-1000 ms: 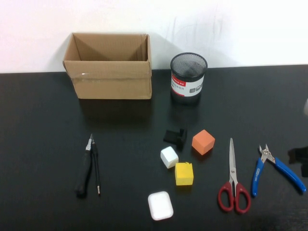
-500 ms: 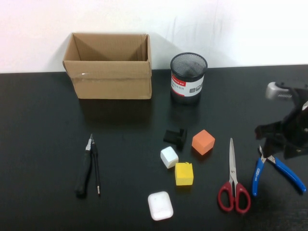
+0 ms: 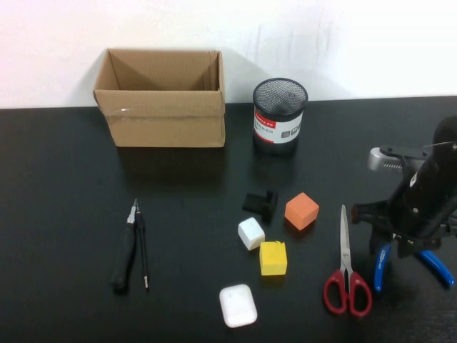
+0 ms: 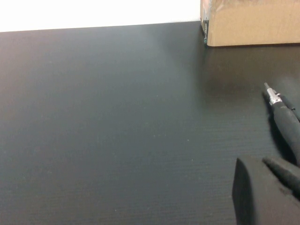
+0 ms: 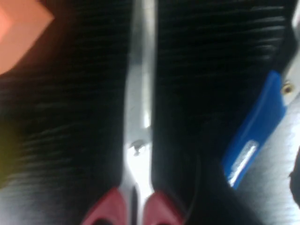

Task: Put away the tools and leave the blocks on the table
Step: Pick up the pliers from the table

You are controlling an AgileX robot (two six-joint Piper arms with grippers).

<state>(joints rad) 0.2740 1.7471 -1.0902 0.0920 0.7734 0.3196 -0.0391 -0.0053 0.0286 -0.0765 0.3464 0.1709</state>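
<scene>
Right gripper (image 3: 391,241) hung over the blue-handled cutters (image 3: 383,266), jaws looked spread, grasping nothing visible. Red-handled scissors (image 3: 345,271) lay just beside it; orange block (image 3: 301,211) further off. Left gripper (image 4: 265,194) clenched near the black pliers (image 4: 284,119), empty.

A matt black worktop (image 3: 64,179) is shown, on which are laid red-handled scissors (image 3: 345,268), blue-handled metal cutters (image 3: 380,266), three small cubes, a brown cardboard box (image 3: 163,100).

Red-handled scissors (image 3: 346,275), blue-handled cutters (image 3: 382,266), orange cube (image 3: 301,210), yellow cube (image 3: 273,258)
</scene>
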